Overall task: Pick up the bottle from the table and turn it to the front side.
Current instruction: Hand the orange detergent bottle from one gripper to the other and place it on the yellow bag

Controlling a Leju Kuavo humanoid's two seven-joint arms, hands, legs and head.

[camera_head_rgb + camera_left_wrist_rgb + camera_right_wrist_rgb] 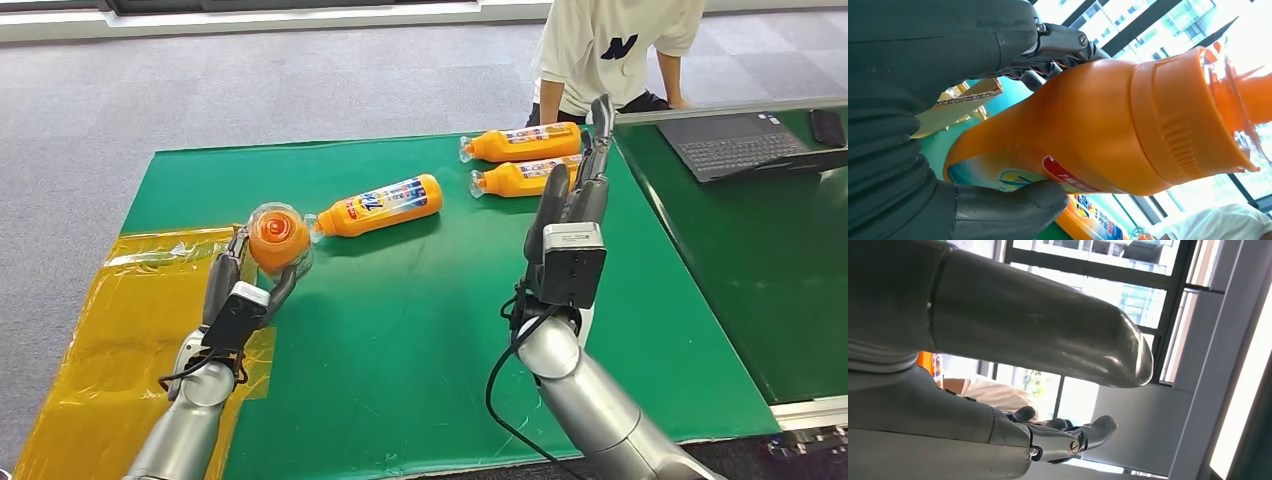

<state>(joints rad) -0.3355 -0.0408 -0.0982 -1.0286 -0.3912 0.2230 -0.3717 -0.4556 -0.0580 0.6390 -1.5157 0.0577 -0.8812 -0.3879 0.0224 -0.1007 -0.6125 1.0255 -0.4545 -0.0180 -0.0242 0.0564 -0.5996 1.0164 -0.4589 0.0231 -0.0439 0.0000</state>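
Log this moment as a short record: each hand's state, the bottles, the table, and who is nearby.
left hand: grips the held bottle, cap end toward the head camera
right hand: raised, holds nothing, fingers extended
lying bottles: one mid-table, two side by side at the far edge
table: green top, yellow sheet on the robot's left
person: at the far edge
laptop: on the neighbouring table
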